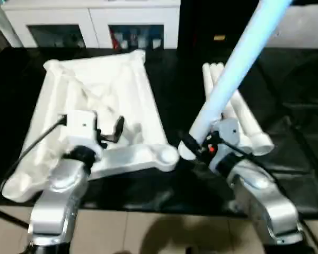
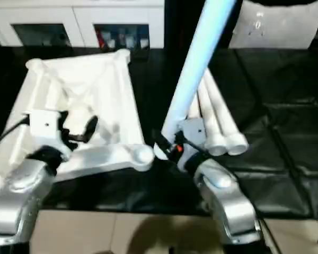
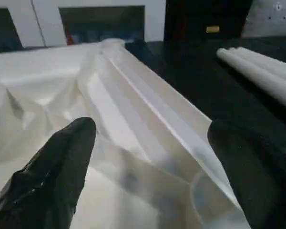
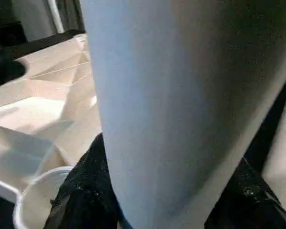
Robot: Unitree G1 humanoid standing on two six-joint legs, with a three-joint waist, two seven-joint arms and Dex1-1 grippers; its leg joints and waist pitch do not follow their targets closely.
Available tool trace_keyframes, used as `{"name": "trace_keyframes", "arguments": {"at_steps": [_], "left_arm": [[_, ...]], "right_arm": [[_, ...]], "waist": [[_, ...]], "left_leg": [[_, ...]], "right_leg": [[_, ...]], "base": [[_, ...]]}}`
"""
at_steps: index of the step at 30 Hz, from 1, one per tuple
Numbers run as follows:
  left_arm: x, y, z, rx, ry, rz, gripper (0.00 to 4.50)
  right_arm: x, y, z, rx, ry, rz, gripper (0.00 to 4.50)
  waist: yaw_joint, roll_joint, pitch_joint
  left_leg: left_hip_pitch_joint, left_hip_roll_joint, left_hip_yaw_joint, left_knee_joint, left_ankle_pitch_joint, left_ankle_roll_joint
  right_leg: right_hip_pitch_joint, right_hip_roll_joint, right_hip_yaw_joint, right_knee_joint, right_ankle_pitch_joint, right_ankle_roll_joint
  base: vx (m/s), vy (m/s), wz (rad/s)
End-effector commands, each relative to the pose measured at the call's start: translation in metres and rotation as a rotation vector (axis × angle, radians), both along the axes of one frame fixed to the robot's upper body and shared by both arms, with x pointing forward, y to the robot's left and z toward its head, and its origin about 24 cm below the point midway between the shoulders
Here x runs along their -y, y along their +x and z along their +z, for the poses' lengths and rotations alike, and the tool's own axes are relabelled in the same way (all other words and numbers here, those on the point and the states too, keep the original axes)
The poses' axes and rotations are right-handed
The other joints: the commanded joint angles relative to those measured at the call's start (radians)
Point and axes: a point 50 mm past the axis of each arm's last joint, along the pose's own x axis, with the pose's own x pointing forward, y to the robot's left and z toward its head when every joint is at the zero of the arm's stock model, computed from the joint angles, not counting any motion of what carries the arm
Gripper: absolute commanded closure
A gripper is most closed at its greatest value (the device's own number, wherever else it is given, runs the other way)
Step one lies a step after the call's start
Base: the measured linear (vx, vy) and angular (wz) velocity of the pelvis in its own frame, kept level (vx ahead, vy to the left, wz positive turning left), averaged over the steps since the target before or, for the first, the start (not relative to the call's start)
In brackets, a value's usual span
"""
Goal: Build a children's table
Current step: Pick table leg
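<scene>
My right gripper (image 1: 193, 148) clamps a leg (image 1: 230, 69) tilted up, aiming its end at the corner socket (image 1: 167, 155); my left gripper (image 3: 152, 167) hangs open over the tabletop (image 1: 95, 90), ready to steady it.

Left gripper (image 3: 152, 167) hung over the upturned white plastic square table top (image 3: 133, 124), its two black fingers (image 3: 52, 176) spread wide with a straight rim of the top between them, gripping nothing. Raised ribs crossed the underside. A round corner socket (image 3: 214, 200) lay near one finger. White tubular legs (image 3: 262, 71) lay on black cloth (image 3: 205, 90) beside the top, apart from it.
</scene>
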Motion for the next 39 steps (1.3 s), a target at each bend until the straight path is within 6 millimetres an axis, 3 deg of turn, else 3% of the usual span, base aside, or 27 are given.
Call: {"name": "trace_keyframes", "arguments": {"at_steps": [1, 2, 3, 4, 6, 7, 8, 9, 11, 14, 19, 20, 22, 23, 24, 26, 28, 30, 31, 32, 33, 34, 35, 36, 37, 38, 39], "left_arm": [[-0.007, -0.004, -0.002, -0.009, 0.022, 0.016, 0.19], [-0.008, -0.005, -0.002, -0.008, 0.023, 0.023, 0.19], [-0.009, -0.005, -0.002, -0.006, 0.017, 0.023, 0.19], [-0.011, -0.006, -0.001, -0.005, 0.015, 0.022, 0.19], [-0.012, -0.006, -0.003, -0.019, 0.030, -0.004, 0.19], [-0.012, -0.006, -0.004, -0.025, 0.036, -0.011, 0.19], [-0.012, -0.006, -0.006, -0.041, 0.055, -0.050, 0.19], [-0.013, -0.005, -0.006, -0.050, 0.059, -0.080, 0.19], [-0.013, -0.003, -0.004, -0.053, 0.076, -0.151, 0.04], [-0.011, 0.003, -0.002, -0.070, 0.147, -0.313, 0.00], [-0.012, 0.010, -0.002, -0.111, 0.232, -0.448, 0.00], [-0.013, 0.016, 0.001, -0.118, 0.248, -0.479, 0.00], [-0.013, 0.019, 0.004, -0.104, 0.242, -0.485, 0.00], [-0.013, 0.019, 0.004, -0.100, 0.223, -0.471, 0.00], [-0.013, 0.020, 0.005, -0.098, 0.193, -0.451, 0.00], [-0.009, 0.020, 0.010, -0.050, 0.100, -0.391, 0.00], [-0.008, 0.020, 0.007, -0.035, 0.043, -0.261, 0.00], [-0.008, 0.021, 0.006, -0.028, 0.028, -0.214, 0.00], [-0.005, 0.020, 0.006, -0.011, 0.020, -0.190, 0.00], [0.002, 0.015, 0.007, 0.017, 0.010, -0.196, 0.00], [0.003, 0.013, 0.007, 0.027, 0.028, -0.178, 0.00], [0.003, 0.013, 0.007, 0.028, 0.030, -0.175, 0.00], [0.004, 0.012, 0.007, 0.034, 0.044, -0.156, 0.00], [0.005, 0.009, 0.005, 0.022, 0.034, -0.124, 0.00], [0.005, 0.009, 0.005, 0.022, 0.033, -0.123, 0.00], [0.006, 0.006, 0.004, 0.018, -0.012, -0.111, 0.00], [0.006, 0.004, 0.004, 0.015, -0.032, -0.103, 0.00]], "right_arm": [[-0.005, 0.000, 0.005, 0.021, 0.015, 0.027, 2.61], [-0.005, 0.001, 0.005, 0.021, 0.014, 0.032, 2.61], [-0.006, 0.002, 0.005, 0.022, 0.013, 0.035, 2.61], [-0.006, 0.003, 0.005, 0.025, 0.015, 0.034, 2.61], [-0.006, 0.004, 0.006, 0.033, 0.020, 0.021, 2.61], [-0.005, 0.005, 0.006, 0.035, 0.021, 0.017, 2.61], [-0.003, 0.006, 0.008, 0.052, 0.027, 0.001, 2.61], [-0.001, 0.007, 0.009, 0.043, 0.051, -0.010, 2.61], [0.001, 0.008, 0.011, 0.024, 0.095, 0.010, 2.61], [0.002, 0.008, 0.012, 0.031, 0.090, 0.032, 2.61], [0.004, 0.010, 0.015, 0.067, 0.077, 0.028, 2.61], [0.004, 0.012, 0.015, 0.073, 0.079, 0.024, 2.61], [0.004, 0.012, 0.015, 0.060, 0.091, 0.020, 2.61], [0.005, 0.011, 0.015, 0.055, 0.091, 0.012, 2.61], [0.006, 0.010, 0.015, 0.056, 0.088, 0.002, 2.61], [0.009, 0.008, 0.012, 0.032, 0.077, -0.047, 2.61], [0.008, 0.004, 0.010, 0.004, 0.086, -0.054, 2.61], [0.007, 0.003, 0.008, -0.010, 0.086, -0.055, 2.61], [0.006, 0.002, 0.006, -0.022, 0.095, -0.059, 2.61], [0.005, 0.001, 0.006, -0.019, 0.112, -0.072, 2.61], [0.004, 0.001, 0.007, -0.008, 0.116, -0.077, 2.61], [0.004, 0.001, 0.007, -0.006, 0.116, -0.078, 2.61], [0.004, 0.000, 0.008, 0.001, 0.117, -0.083, 2.61], [0.005, 0.000, 0.009, 0.014, 0.104, -0.093, 2.61], [0.005, 0.000, 0.009, 0.014, 0.104, -0.093, 2.61], [0.005, -0.001, 0.009, 0.016, 0.102, -0.096, 2.61], [0.005, -0.001, 0.008, 0.006, 0.110, -0.095, 2.61]], "waist": [[0.019, -0.013, -0.068], [0.014, 0.001, -0.063], [0.009, 0.000, -0.053], [0.005, 0.007, -0.040], [0.003, 0.007, -0.021], [0.002, 0.005, -0.015], [0.001, 0.002, -0.008], [-0.004, -0.004, -0.004], [-0.001, -0.005, -0.012], [0.004, -0.001, -0.020], [0.006, 0.000, -0.025], [0.006, 0.013, -0.029], [0.007, 0.007, -0.037], [0.009, 0.020, -0.047], [0.009, 0.014, -0.055], [0.011, 0.009, -0.065], [0.012, 0.008, -0.062], [0.020, 0.002, -0.060], [0.039, -0.006, -0.058], [0.041, -0.020, -0.049], [0.076, -0.018, -0.042], [0.079, -0.021, -0.034], [0.075, -0.006, -0.023], [0.052, 0.018, -0.035], [0.023, 0.020, -0.020], [0.010, 0.051, -0.029], [-0.012, 0.059, -0.039]], "left_leg": [[-0.032, 0.031, 0.002, -0.059, 0.284, 0.007], [-0.018, 0.059, -0.005, -0.077, 0.242, 0.006], [-0.011, 0.082, -0.011, -0.098, 0.157, -0.008], [0.002, 0.096, -0.006, -0.110, 0.037, -0.012], [0.023, 0.107, 0.006, -0.126, -0.160, -0.024], [0.025, 0.106, 0.009, -0.131, -0.215, -0.034], [0.038, 0.105, 0.013, -0.133, -0.307, -0.057], [0.036, 0.100, 0.014, -0.138, -0.335, -0.069], [0.032, 0.101, 0.012, -0.143, -0.293, -0.064], [0.020, 0.104, 0.015, -0.150, -0.199, -0.053], [0.015, 0.103, 0.020, -0.153, -0.206, -0.056], [0.014, 0.103, 0.021, -0.151, -0.183, -0.057], [0.012, 0.100, 0.024, -0.145, -0.135, -0.050], [0.005, 0.102, 0.025, -0.138, -0.048, -0.042], [-0.004, 0.101, 0.026, -0.129, 0.059, -0.025], [-0.011, 0.095, 0.031, -0.118, 0.185, 0.013], [-0.018, 0.092, 0.038, -0.111, 0.190, 0.078], [-0.034, 0.083, 0.041, -0.097, 0.134, 0.145], [0.017, 0.072, 0.083, -0.051, -0.013, 0.049], [-0.014, 0.062, 0.071, -0.036, -0.053, 0.023], [-0.051, 0.057, 0.032, 0.022, -0.079, -0.014], [-0.053, 0.061, 0.009, 0.038, -0.084, -0.029], [-0.047, 0.066, -0.019, 0.001, -0.059, -0.073], [-0.008, 0.073, 0.002, -0.109, -0.049, -0.127], [0.012, 0.103, -0.004, -0.148, -0.115, -0.149], [0.021, 0.149, -0.056, -0.191, -0.258, -0.152], [0.035, 0.180, -0.084, -0.194, -0.252, -0.179]], "right_leg": [[0.123, -0.049, 0.049, -0.050, 0.980, -0.123], [0.109, -0.043, 0.038, -0.066, 0.767, -0.149], [0.105, -0.045, 0.027, -0.086, 0.475, -0.189], [0.089, -0.049, 0.026, -0.111, 0.191, -0.240], [0.074, -0.058, 0.031, -0.149, -0.147, -0.261], [0.069, -0.056, 0.030, -0.156, -0.239, -0.248], [0.053, -0.058, 0.028, -0.174, -0.412, -0.198], [0.053, -0.060, 0.026, -0.181, -0.496, -0.155], [0.056, -0.063, 0.027, -0.182, -0.480, -0.128], [0.065, -0.062, 0.029, -0.171, -0.313, -0.162], [0.061, -0.064, 0.031, -0.168, -0.297, -0.188], [0.062, -0.063, 0.031, -0.165, -0.255, -0.203], [0.066, -0.062, 0.032, -0.159, -0.194, -0.223], [0.073, -0.065, 0.031, -0.149, -0.076, -0.249], [0.082, -0.062, 0.028, -0.133, 0.073, -0.278], [0.088, -0.059, 0.026, -0.118, 0.242, -0.312], [0.088, -0.068, 0.028, -0.121, 0.255, -0.334], [0.109, -0.110, 0.051, -0.145, 0.168, -0.348], [0.075, -0.087, 0.145, -0.191, -0.014, -0.343], [0.113, -0.101, 0.185, -0.203, -0.089, -0.353], [0.149, -0.154, 0.261, -0.226, -0.212, -0.357], [0.134, -0.159, 0.277, -0.236, -0.264, -0.350], [0.102, -0.094, 0.247, -0.224, -0.328, -0.319], [0.058, 0.017, 0.152, -0.179, -0.272, -0.226], [0.004, 0.084, 0.106, -0.147, -0.251, -0.161], [0.018, 0.045, 0.056, -0.092, -0.108, -0.137], [0.023, 0.029, 0.027, -0.076, 0.011, -0.113]], "base": [[-0.033, -0.057, 0.03], [-0.073, -0.037, 0.04], [-0.101, -0.041, -0.05], [-0.101, -0.041, -0.05], [-0.107, -0.007, 0.07], [-0.109, 0.007, 0.11], [-0.098, 0.007, 0.08], [-0.089, 0.008, 0.01], [-0.086, 0.011, -0.01], [-0.040, 0.007, 0.00], [0.000, 0.000, 0.00], [0.000, 0.000, 0.00], [0.000, 0.000, 0.00], [0.000, 0.000, 0.00], [0.054, -0.010, -0.01], [0.027, -0.005, 0.00], [0.000, 0.000, 0.00], [0.000, 0.000, 0.00], [0.000, 0.000, 0.00], [-0.012, 0.045, -0.36], [-0.015, 0.098, -0.68], [-0.015, 0.098, -0.68], [-0.032, 0.144, -0.72], [-0.043, 0.173, -0.61], [-0.043, 0.173, -0.61], [-0.017, 0.182, -0.20], [-0.017, 0.155, 0.05]]}}
